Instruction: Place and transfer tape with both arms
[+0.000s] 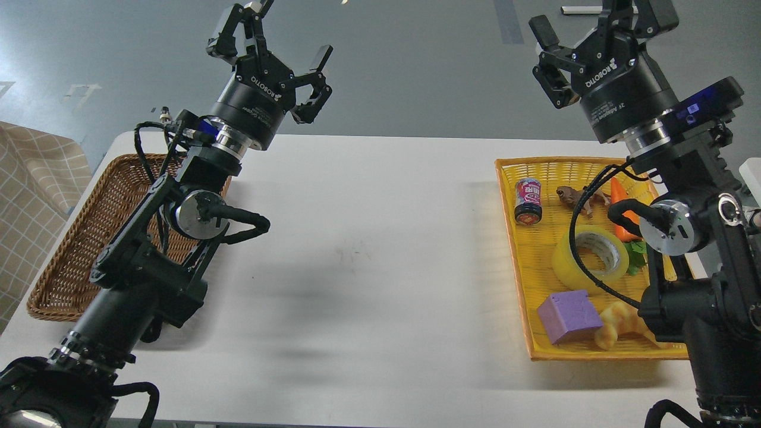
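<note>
The tape, a thick yellow translucent roll with a grey-white core, lies flat in the yellow tray at the right of the table. A black cable of my right arm crosses in front of it. My right gripper is open and empty, raised high above the tray's far end. My left gripper is open and empty, raised above the table's far left edge, near the wicker basket.
In the yellow tray lie a small can, a brown toy animal, a toy carrot, a purple cube and a yellow toy. The brown wicker basket stands at the table's left. The white table spans between them.
</note>
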Robot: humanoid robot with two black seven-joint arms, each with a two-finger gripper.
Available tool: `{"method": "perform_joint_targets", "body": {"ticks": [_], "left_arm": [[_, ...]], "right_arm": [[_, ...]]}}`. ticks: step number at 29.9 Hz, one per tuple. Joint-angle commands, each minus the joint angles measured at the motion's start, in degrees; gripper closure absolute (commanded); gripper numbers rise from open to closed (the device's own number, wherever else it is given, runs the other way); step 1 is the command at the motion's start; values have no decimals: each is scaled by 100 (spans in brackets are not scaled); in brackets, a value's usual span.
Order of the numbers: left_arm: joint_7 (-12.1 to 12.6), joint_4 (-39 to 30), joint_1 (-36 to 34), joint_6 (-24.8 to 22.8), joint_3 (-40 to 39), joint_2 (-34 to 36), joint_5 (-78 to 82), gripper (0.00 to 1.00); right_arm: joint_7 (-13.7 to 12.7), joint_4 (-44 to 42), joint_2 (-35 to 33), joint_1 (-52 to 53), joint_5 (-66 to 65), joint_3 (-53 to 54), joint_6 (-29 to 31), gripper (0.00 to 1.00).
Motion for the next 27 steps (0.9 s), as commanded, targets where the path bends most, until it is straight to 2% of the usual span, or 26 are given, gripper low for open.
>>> {"method": "perform_joint_targets", "body": {"ticks": [1, 10, 15, 17, 19, 20, 22, 24, 27], "left_arm": [[-19, -3, -7, -81, -1, -6, -6, 2], [-27, 5, 10, -178, 26, 82, 29, 2], [-1, 5, 10, -204, 114, 406, 38, 2], [-1, 5, 2, -240, 105, 460, 38, 2], [-1, -3, 2, -275, 70, 486, 38, 2], [-1, -3, 2, -275, 70, 486, 38, 2], [-10, -12, 2, -310, 78, 530, 38, 2], [-1, -12, 2, -511, 87, 687, 29, 2], [-1, -12, 2, -775, 70, 873, 21, 2]], "right_arm": [[8, -36, 0, 15, -10, -13, -27, 0], [61, 131, 0, -38, -62, 30, -79, 3], [96, 842, 0, -126, -62, 145, -632, 1], [96, 861, -236, -126, -63, 145, -633, 1], [78, 870, -849, -126, -176, 92, -633, 2], [78, 870, -853, -126, -177, 92, -633, 2], [17, 870, -1291, -100, -684, 31, -633, 6], [-167, 879, -1721, -30, -1823, -144, -642, 6], [-405, 879, -1994, -29, -2829, -242, -625, 6]]}}
